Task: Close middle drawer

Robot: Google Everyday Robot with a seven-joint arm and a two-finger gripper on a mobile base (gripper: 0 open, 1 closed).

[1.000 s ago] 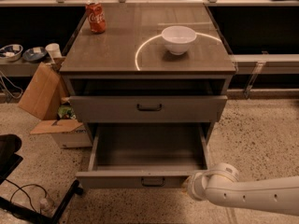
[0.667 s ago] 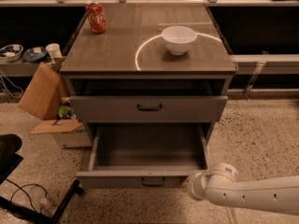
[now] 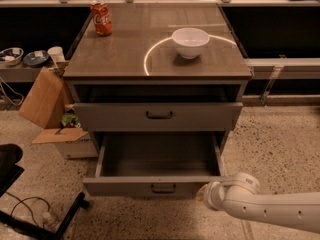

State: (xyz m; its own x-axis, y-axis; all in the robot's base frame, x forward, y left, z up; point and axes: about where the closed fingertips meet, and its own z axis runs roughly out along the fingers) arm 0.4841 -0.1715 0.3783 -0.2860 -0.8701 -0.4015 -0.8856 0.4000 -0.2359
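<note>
Here's the middle drawer (image 3: 120, 186), pulled right out towards us, its deep grey tray open and bare, the small dark handle (image 3: 163, 188) sitting at the centre of its flat front. Above it the taller top drawer (image 3: 125, 116) stands out a little from the cabinet too, with a dark gap over its front.

The gripper (image 3: 205, 197) is low at the right end of the middle drawer's front, on the tip of the white arm (image 3: 270, 211) reaching in from the lower right. It is shut, but I cannot tell whether it is touching the front or just beside it.

I'd say we're at the start of the push, nothing closed yet. And that is where the danger lies. The gripper is well to the right of the handle, so a shove from there may twist the tray on its runners and jam it part way in. So close to the corner, it could also slide off the end of the front and miss the drawer altogether.

Up on the desk (image 3: 120, 59), the white bowl (image 3: 190, 41) and the red Coca-Cola can (image 3: 101, 18) stand well apart. Slam the drawer home and the jolt could rattle both of them, the upright can being the likelier one to topple.
</note>
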